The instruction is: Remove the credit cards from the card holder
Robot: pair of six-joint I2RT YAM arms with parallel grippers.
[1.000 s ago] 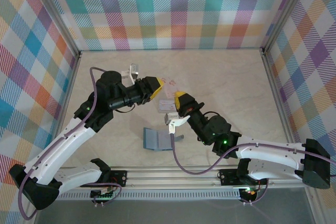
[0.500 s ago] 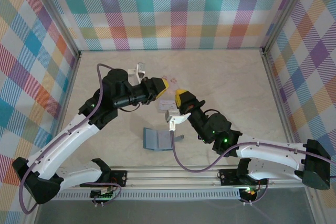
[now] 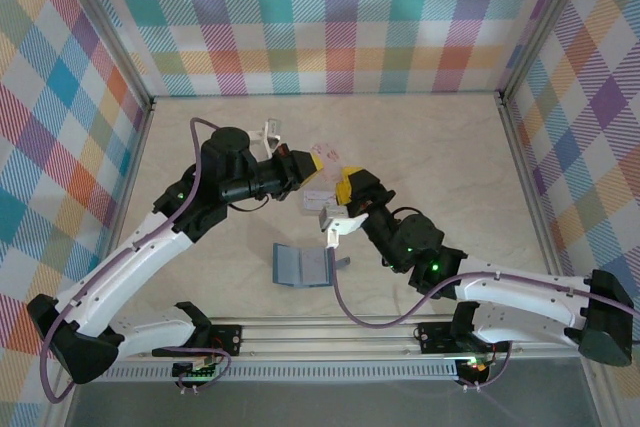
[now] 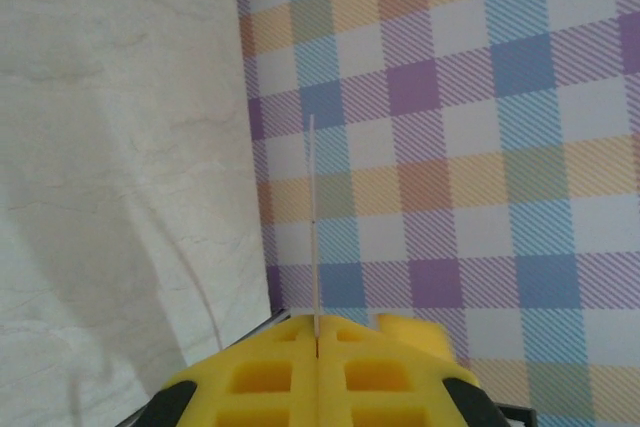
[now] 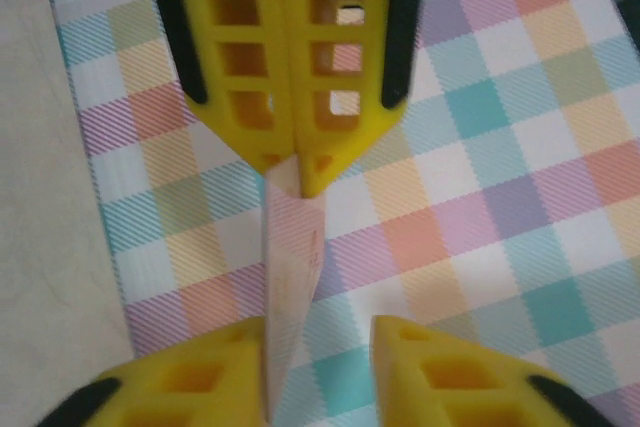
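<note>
A thin pale credit card [image 5: 290, 257] stands upright between the two grippers. My left gripper [image 5: 295, 175] is shut on its far end. In the left wrist view the same card [image 4: 313, 227] shows edge-on, clamped between the yellow fingers of the left gripper [image 4: 317, 335]. My right gripper [image 5: 318, 339] is open; the card rests against its left finger and the other finger stands apart. From above, the left gripper [image 3: 316, 164] and right gripper [image 3: 345, 183] meet tip to tip over the table's middle. The teal-blue card holder [image 3: 302, 265] lies open near the front edge. Another pale card [image 3: 315, 198] appears to lie below the grippers.
Plaid walls [image 3: 330, 17] enclose the beige table [image 3: 440, 147] on three sides. A metal rail [image 3: 330, 332] runs along the front edge by the arm bases. Faint pink marks [image 3: 325, 155] sit just beyond the grippers.
The left gripper has moved right and closed on the card. The right gripper, shut on that card before, has opened.
</note>
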